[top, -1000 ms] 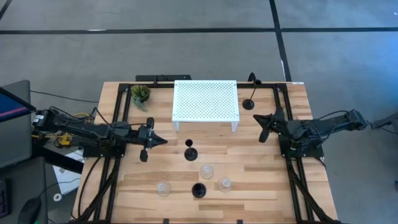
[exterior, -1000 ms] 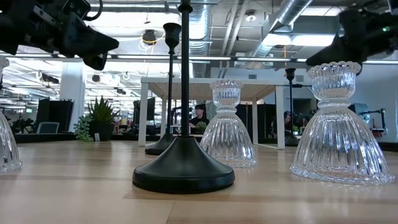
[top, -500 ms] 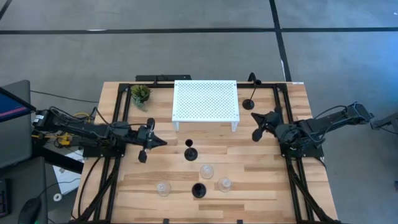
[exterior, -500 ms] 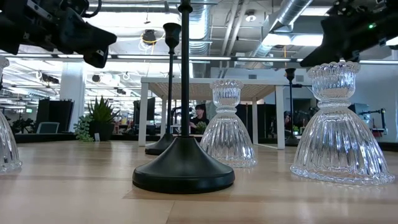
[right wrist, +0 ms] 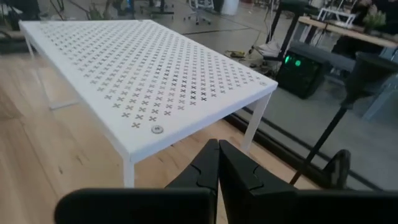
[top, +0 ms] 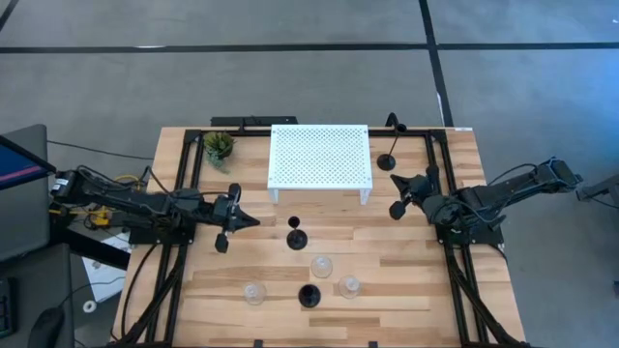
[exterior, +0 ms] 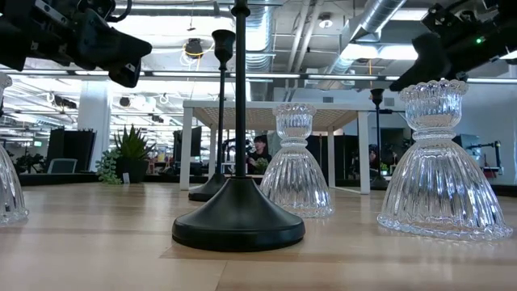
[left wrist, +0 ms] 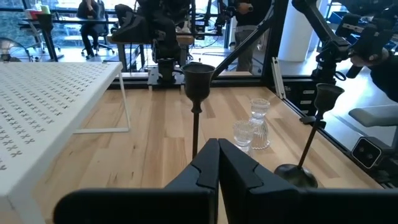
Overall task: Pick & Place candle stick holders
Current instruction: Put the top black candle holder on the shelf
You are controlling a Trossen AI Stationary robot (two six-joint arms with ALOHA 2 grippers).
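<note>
White perforated rack (top: 320, 158) is seen at the back of the wooden surface (top: 406, 280), potted plant (top: 218, 147) beside it. Two black candle holders (top: 298, 236) and three glass holders (top: 321, 266) are clustered at front centre; a third black holder (top: 388, 159) is set right of the rack. Left tool (top: 242, 221) and right tool (top: 395, 184) are closed, nothing gripped, both held above the surface.

No legible text — none anywhere.
</note>
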